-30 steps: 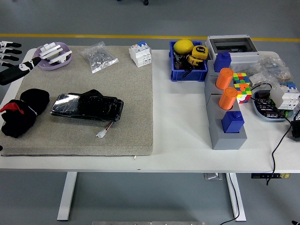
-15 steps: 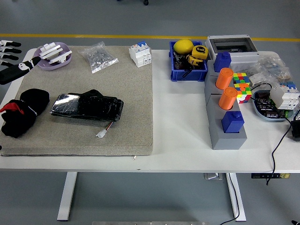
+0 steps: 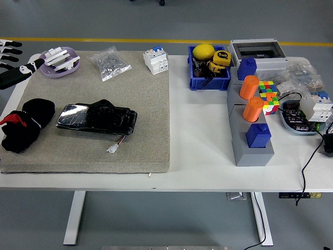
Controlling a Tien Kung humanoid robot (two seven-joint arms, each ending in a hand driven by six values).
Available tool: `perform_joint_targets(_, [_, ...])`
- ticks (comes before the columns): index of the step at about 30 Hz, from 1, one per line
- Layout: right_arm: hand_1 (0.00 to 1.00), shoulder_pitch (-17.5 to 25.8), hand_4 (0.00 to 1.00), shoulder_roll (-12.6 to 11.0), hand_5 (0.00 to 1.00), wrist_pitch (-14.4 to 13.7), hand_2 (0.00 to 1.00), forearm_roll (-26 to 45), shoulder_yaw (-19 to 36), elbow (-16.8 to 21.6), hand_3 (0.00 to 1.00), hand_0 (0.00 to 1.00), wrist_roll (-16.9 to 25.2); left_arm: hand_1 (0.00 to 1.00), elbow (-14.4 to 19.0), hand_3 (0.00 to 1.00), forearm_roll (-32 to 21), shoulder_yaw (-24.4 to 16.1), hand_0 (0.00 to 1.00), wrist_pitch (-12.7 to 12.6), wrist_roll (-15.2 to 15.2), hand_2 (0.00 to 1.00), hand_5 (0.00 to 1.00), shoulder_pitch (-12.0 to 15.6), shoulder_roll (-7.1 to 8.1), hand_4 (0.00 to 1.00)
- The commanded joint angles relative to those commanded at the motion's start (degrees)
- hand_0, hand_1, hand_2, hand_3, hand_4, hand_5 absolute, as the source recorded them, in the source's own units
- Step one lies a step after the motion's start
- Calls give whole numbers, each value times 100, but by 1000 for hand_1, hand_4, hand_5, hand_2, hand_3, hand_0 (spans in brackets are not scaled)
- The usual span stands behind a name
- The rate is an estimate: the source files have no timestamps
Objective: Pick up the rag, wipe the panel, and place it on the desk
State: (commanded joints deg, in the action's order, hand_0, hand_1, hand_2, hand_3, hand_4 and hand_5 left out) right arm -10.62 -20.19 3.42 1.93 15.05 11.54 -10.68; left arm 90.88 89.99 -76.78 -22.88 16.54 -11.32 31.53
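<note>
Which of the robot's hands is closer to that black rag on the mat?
Left. The left hand hovers open at the table's far left edge, beyond the black rag and not touching it. The right hand is out of view.

— What lies around the work area?
— A grey floor [image 3: 156, 224], smooth and evenly lit, with a yellow line [image 3: 130, 40] running across it beyond the far edge of the surface [image 3: 200, 156].
— And the furniture?
— The surface is white, standing on white legs [image 3: 74, 217]; a second leg shows at the right, with a black cable [image 3: 307, 177] hanging off the edge beside it.
</note>
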Motion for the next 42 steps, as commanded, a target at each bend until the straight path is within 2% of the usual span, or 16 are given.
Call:
perform_joint_targets(14, [552,-3,998,44,571,-1,646,85,-55,-14,638,710,37,576,-152,656,-245,-61,431,-46,-253,632,443,-38,0,998])
perform_joint_targets(42, [552,8,998,55,571,-20,646,-30,65,-15,638,712,-9,581,-224,648,-397,-194,424,-7,-315,627,439,33,-25,998])
